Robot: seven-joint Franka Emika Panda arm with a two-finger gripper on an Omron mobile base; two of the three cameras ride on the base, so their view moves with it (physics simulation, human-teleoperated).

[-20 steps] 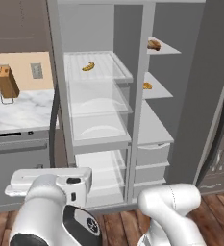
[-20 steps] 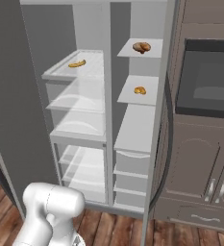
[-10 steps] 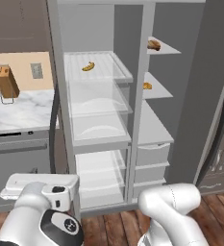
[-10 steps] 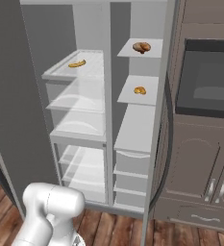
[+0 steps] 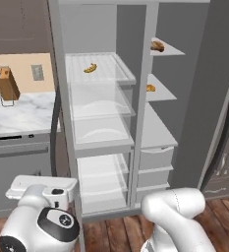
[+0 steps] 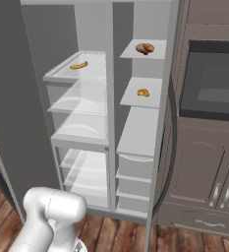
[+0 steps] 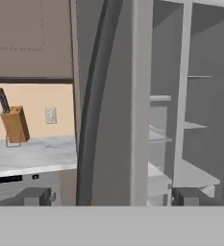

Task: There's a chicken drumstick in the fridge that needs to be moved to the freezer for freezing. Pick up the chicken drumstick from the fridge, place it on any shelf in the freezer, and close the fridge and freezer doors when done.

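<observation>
Left base view: arm low at the left door edge, banana (image 5: 90,68) on the top shelf (image 5: 120,74) of the left compartment — best raised well clear of that edge before reaching in. Hand view: jaws wide apart, fingertips (image 7: 35,196) empty — gripper (image 7: 116,196) straddling the door edge, touching nothing.

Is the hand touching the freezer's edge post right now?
Apart. In the hand view the fingertips stand wide on either side of the edge post, with open space visible between each tip and it.
</observation>
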